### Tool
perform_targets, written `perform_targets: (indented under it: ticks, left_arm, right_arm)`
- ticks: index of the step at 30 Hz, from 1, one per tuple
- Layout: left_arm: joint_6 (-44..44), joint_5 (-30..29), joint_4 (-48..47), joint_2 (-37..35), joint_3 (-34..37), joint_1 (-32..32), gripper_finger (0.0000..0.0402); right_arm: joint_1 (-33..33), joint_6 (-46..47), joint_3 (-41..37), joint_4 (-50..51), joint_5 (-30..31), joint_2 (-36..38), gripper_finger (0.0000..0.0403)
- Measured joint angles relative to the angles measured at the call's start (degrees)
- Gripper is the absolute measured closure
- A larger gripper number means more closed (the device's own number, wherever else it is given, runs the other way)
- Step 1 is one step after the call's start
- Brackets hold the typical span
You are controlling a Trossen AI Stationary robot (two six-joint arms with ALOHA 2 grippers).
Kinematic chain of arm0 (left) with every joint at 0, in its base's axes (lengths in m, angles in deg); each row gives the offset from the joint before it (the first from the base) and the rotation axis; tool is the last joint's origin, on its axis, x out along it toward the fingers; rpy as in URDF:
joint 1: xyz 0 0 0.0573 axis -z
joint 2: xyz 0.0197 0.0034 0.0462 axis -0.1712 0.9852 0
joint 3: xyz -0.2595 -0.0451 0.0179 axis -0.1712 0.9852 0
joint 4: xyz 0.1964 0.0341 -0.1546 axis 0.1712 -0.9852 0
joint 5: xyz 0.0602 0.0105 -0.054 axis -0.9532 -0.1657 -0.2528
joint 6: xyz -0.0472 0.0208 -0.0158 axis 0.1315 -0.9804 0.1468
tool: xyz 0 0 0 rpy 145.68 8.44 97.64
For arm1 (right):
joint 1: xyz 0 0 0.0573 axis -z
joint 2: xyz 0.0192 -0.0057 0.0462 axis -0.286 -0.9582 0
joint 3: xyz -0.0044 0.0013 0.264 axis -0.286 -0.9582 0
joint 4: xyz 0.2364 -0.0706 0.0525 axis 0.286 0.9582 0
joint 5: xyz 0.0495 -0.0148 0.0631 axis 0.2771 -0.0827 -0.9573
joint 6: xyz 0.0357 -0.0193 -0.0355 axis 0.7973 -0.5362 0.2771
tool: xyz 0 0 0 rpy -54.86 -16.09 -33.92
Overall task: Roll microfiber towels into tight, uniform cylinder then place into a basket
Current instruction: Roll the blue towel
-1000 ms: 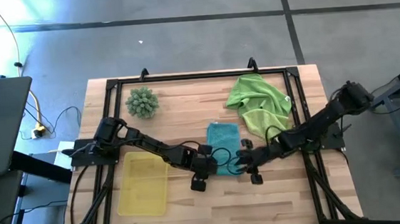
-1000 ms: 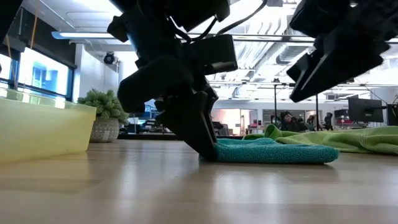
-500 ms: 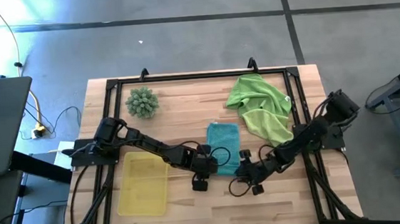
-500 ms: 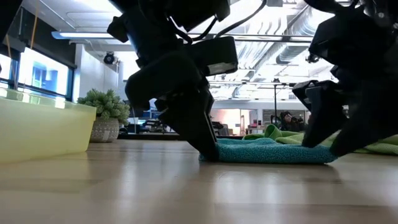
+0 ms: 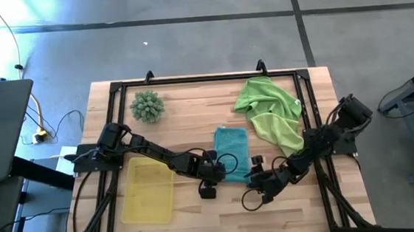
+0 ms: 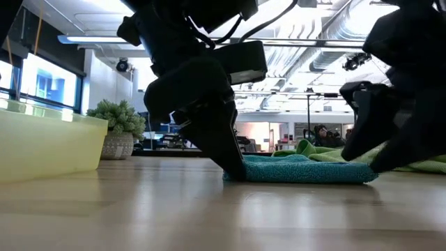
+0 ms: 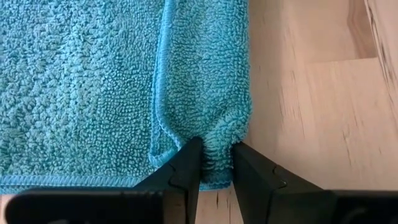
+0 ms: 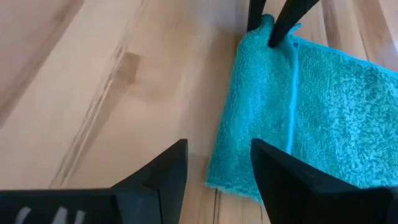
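Note:
The teal towel (image 5: 232,149) lies flat on the table, with a narrow folded strip along its near edge (image 8: 261,106). My left gripper (image 5: 217,173) is shut on its near left corner (image 6: 235,171). My right gripper (image 5: 250,178) is open and low at the towel's near right corner (image 8: 217,177), with its fingers on either side of that corner (image 6: 373,166). One lime green towel lies bunched at the far right. The yellow basket (image 5: 148,192) stands at the near left. My left gripper pinches a raised fold of the teal towel's folded strip (image 7: 216,142) at the near left corner, between its two fingers. The fingers slant down from the table's left. The rest of the towel lies flat on the table. My right gripper: I cannot tell whether its fingers touch the towel.
A spiky pale-green potted plant sits at the far left. A black frame (image 5: 204,79) borders the table. Bare wood lies between the basket and the teal towel and along the near edge.
My right gripper has come down from above the table and moved toward the near edge, to the towel's near right corner. My left gripper has kept its hold. The towel has stayed in place.

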Motion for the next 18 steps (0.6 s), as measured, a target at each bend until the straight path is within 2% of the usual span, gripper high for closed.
perform_targets:
  ticks: [6, 10, 14, 18]
  left_arm:
    - [1.5, 0.2, 0.0, 0.0, 0.0, 0.0, 0.0325]
    - [6.3, 0.5, 0.0, 0.0, 0.0, 0.0, 0.0325]
    - [11.9, 0.7, 0.1, -0.3, 0.0, 0.0, 0.0325]
    - [14.0, 1.2, 0.4, -0.6, 0.0, 0.1, 0.0328]
  right_arm:
    - [-0.2, 2.0, 0.2, 1.1, 3.9, -3.6, 0.0233]
    - [-0.1, 7.1, 0.2, 0.7, 5.3, -5.2, 0.0239]
    - [-0.1, 14.8, 0.3, 1.6, 5.3, -5.6, 0.0269]
    - [0.0, 17.5, 0.3, 2.1, 5.2, -5.7, 0.0317]
